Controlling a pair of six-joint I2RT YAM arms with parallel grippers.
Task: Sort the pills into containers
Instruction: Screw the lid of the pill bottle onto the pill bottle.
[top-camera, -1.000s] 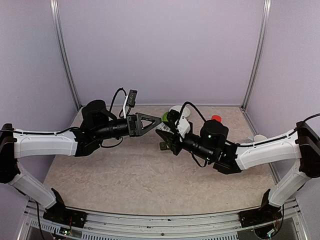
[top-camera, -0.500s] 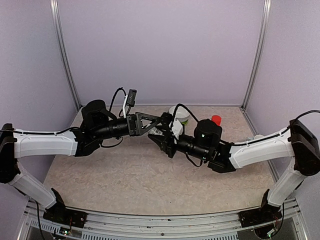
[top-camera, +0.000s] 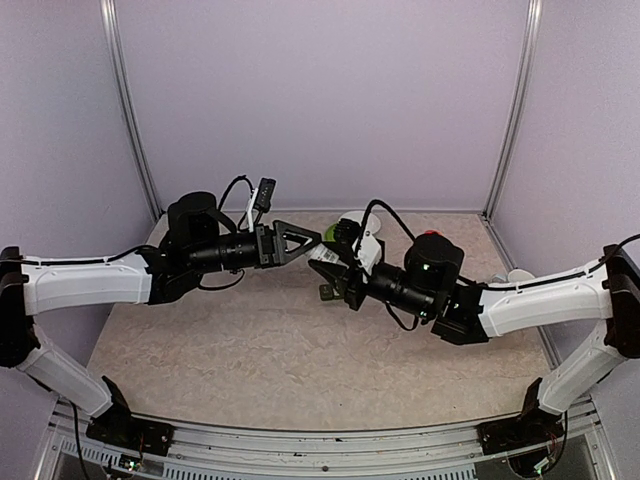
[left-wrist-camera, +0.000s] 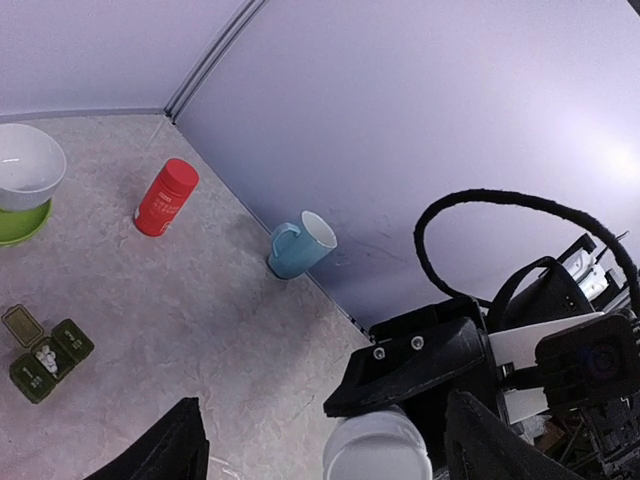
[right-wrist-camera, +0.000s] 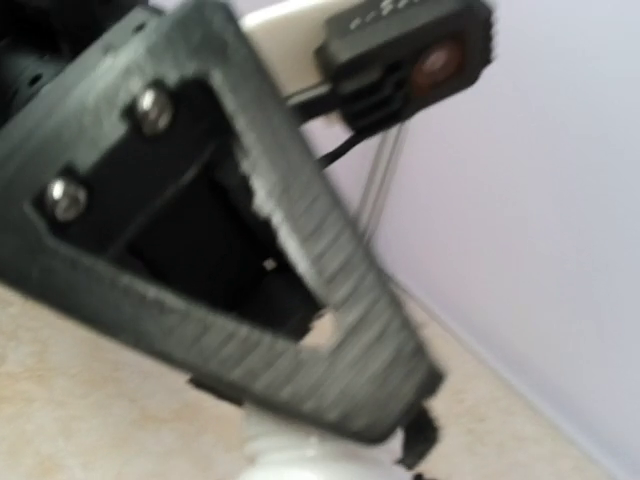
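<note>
The left end effector (top-camera: 312, 241) gapes wide around a white bottle (left-wrist-camera: 378, 452), not touching it. The right end effector (top-camera: 332, 262), drawn back rightward this last half second, seems clamped on that bottle. The containers (left-wrist-camera: 45, 352), uncovered again, lie on the table (top-camera: 200, 370) in front of the bowl (left-wrist-camera: 22, 165); white pills already lie in one of them.
</note>
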